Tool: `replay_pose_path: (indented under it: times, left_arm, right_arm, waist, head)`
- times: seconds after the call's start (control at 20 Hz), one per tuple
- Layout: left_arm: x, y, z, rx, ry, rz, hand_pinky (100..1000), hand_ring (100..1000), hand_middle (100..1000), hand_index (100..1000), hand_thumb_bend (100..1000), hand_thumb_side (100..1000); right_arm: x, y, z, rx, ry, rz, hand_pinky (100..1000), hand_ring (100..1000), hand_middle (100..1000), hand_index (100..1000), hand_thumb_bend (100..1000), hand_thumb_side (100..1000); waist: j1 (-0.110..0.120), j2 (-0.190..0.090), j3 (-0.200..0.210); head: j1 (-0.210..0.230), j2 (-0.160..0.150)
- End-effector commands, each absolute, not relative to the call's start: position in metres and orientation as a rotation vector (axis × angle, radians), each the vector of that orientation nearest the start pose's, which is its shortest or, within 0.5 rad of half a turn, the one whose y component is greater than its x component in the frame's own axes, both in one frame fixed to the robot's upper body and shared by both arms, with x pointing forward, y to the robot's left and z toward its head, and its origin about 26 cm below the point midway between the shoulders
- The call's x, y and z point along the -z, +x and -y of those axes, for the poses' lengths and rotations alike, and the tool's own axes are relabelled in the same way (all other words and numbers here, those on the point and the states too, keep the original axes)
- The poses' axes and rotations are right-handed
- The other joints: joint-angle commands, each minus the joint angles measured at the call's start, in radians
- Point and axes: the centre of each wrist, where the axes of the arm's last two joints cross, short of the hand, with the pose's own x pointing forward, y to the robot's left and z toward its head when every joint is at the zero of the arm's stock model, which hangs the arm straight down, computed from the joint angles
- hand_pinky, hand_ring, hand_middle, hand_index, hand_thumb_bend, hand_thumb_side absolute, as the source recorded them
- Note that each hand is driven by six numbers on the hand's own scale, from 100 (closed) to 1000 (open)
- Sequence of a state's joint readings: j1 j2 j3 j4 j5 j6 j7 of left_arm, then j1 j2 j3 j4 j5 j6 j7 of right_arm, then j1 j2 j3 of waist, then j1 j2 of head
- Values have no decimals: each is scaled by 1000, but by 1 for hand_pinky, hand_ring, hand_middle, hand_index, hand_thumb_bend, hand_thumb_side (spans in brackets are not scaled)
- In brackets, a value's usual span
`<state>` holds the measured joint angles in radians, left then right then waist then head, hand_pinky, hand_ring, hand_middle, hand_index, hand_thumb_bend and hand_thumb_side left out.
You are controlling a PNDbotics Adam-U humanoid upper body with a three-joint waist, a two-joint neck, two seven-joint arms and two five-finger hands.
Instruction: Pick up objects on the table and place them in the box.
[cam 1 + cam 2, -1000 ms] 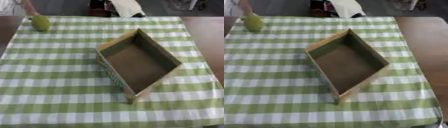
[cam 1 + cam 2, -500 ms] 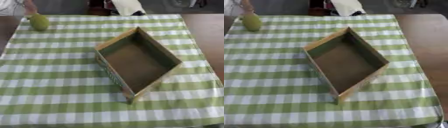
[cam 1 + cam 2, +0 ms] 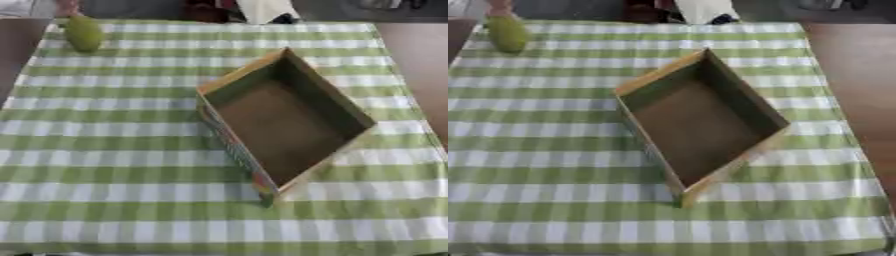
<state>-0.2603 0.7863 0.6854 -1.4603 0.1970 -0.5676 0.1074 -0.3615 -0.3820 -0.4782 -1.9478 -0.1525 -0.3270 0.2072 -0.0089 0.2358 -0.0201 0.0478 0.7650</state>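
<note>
Box [image 3: 289, 125] sat empty mid-table, rotated askew; a green fruit [image 3: 84, 33] lay well apart at eleven o'clock, a person's hand [image 3: 66, 7] touching it. Neither robot hand showed, so their state was unknowable. Reaching now risked striking that person.

The place looked like a home dining spot or a staged test room; the pictures did not settle which. A brown wooden desk [image 3: 846, 65] carried a green-and-white checked tablecloth [image 3: 114, 150] spread nearly to its edges. On it sat an open cardboard box [image 3: 284, 117], with a green fruit-like object [image 3: 84, 33] at the far left corner. Beyond the far edge the background was dark and blurred.
</note>
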Motion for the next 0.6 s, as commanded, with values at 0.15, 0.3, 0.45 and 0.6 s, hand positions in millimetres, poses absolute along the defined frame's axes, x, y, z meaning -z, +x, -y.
replay_pose_path:
  times: [0.15, 0.3, 0.45, 0.6]
  left_arm:
    - [-282, 252, -576, -76, -1503, -3175, 879, 931, 765, 831, 100, 357]
    - [-288, 254, -588, -86, -1556, -3150, 877, 933, 770, 834, 100, 337]
    - [-301, 257, -597, -187, -1643, -3127, 878, 946, 784, 843, 100, 337]
    - [-310, 259, -606, -249, -1744, -3104, 880, 954, 790, 846, 100, 336]
  right_arm:
    - [-263, 280, 394, 405, 651, -3434, 812, 769, 576, 723, 100, 334]
    - [-263, 280, 398, 405, 671, -3422, 812, 769, 575, 723, 100, 329]
    - [-264, 281, 400, 409, 682, -3411, 812, 769, 575, 723, 100, 330]
    - [-265, 282, 401, 417, 683, -3404, 812, 769, 575, 723, 100, 329]
  waist:
    - [0, 6, -2]
    - [0, 16, -6]
    - [4, 26, -16]
    - [9, 35, -29]
  head:
    - [12, -4]
    - [13, -13]
    - [14, -28]
    - [12, -48]
